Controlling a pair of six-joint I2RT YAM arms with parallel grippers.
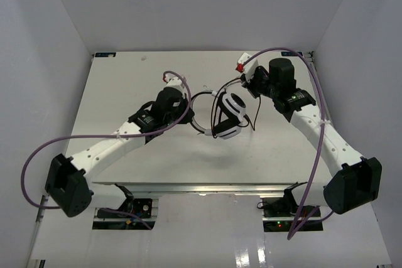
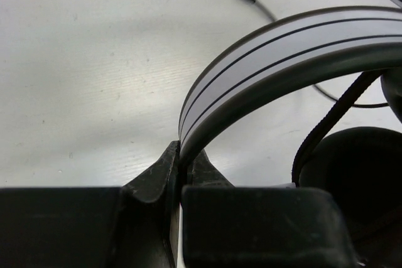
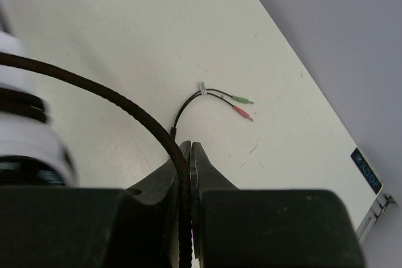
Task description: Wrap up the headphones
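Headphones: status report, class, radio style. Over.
Left jaws shut on headband. Right jaws shut on cable. Plugs lying on table. No obstruction seen.

The left arm (image 1: 107,149) and the right arm (image 1: 326,136) are both wearing white shells over their long links, with black housings bulging at each joint and a bulky black block by the near edge of the tabletop (image 1: 119,86). A left purple cable (image 1: 25,174) is curling out past the tabletop's left edge. A right purple cable (image 1: 282,49) is arching over its far right corner, beside a red tab (image 1: 239,66). The left pincer (image 2: 182,155) and right pincer (image 3: 191,149) are showing matte black, wedge-tipped fingers.
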